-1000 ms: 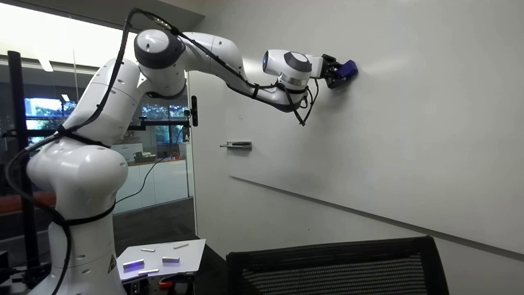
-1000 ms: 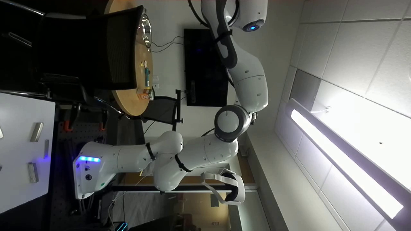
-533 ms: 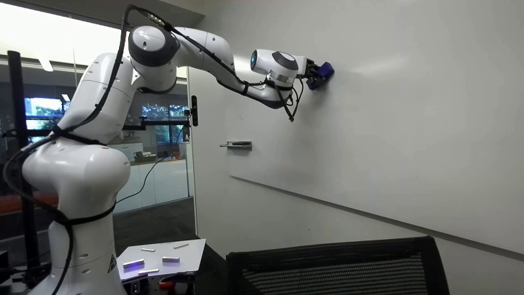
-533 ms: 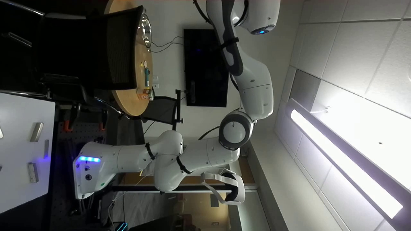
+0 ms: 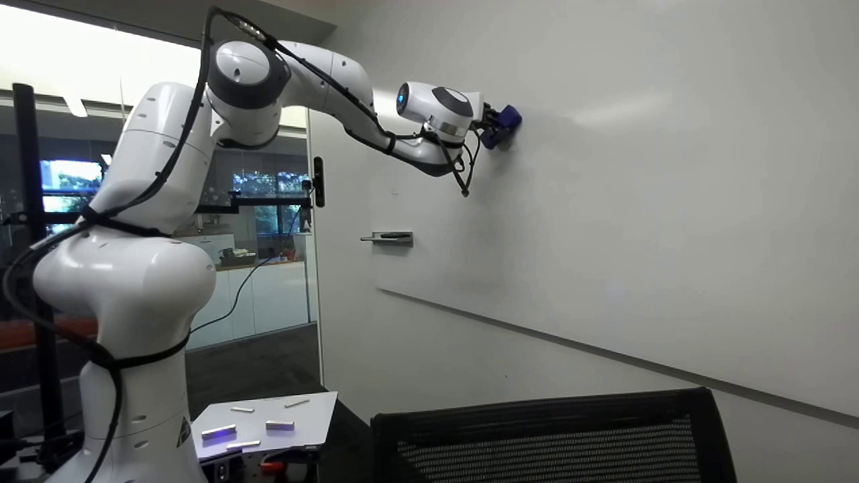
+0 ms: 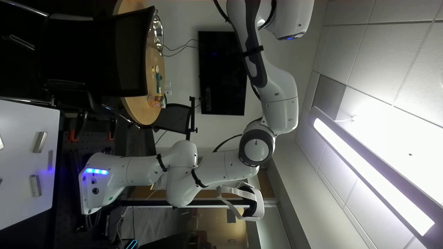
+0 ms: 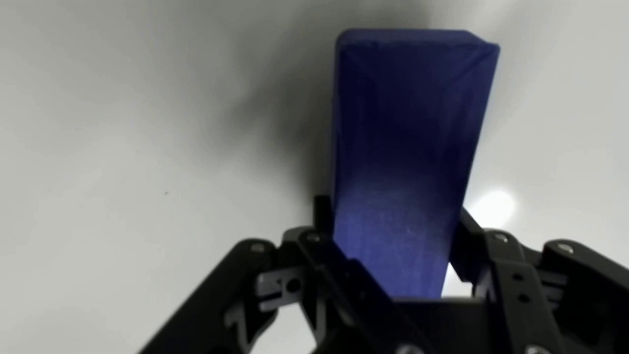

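My gripper (image 5: 491, 122) is shut on a dark blue, eraser-like block (image 5: 510, 117) and holds it at the large whiteboard (image 5: 644, 221), high on its left part in an exterior view. In the wrist view the block (image 7: 408, 147) stands lengthwise between the two black fingers of the gripper (image 7: 393, 223), one finger on each long side. The block reaches well beyond the fingertips, over the white board surface (image 7: 123, 147). Its shadow lies on the board to its left. The block's face toward the board is hidden, so I cannot tell how firmly it touches. The gripper is out of frame in an exterior view.
A small wall holder (image 5: 392, 238) with a dark item sits on the board below the arm. A black mesh chair (image 5: 557, 436) stands in front. Metal bars lie on a white tabletop (image 6: 20, 193) near the base. A round wooden table (image 6: 142, 110) and wall screen (image 6: 221, 72) are behind.
The gripper and the blue block have moved left along the whiteboard toward the robot's base, the arm folding back. The block stays held. The surroundings have not moved.
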